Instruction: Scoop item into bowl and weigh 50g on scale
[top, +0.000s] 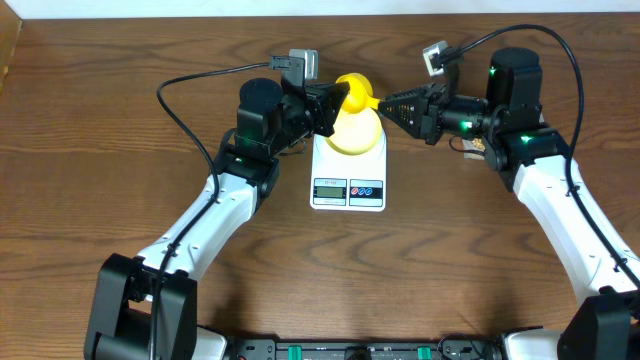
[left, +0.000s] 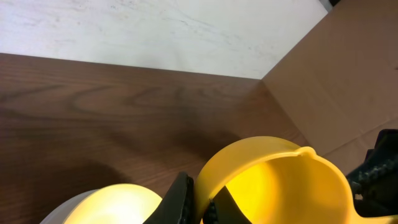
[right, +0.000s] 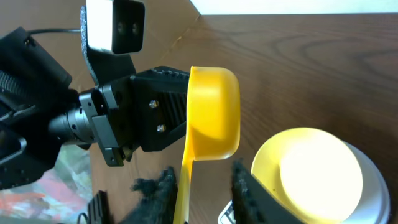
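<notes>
This looks like a robotics lab: two white-and-black arms (top: 215, 205) stand at a wood-grain bench (top: 90, 120) with loose black cables (top: 180, 115), a wrist-mounted camera (right: 115, 25) and a small digital scale (top: 348, 190) — behind them a bare white wall (left: 155, 31) and a cardboard panel (left: 348, 74).

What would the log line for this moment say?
left pincer: shut on scoop rim | right pincer: open around scoop handle | bowl: on scale

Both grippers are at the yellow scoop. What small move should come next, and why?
Probably close the right gripper on the handle of the scoop. Its fingers stand open on either side of the handle, while the left gripper pinches the cup's rim. The bowl on the scale looks empty.
</notes>
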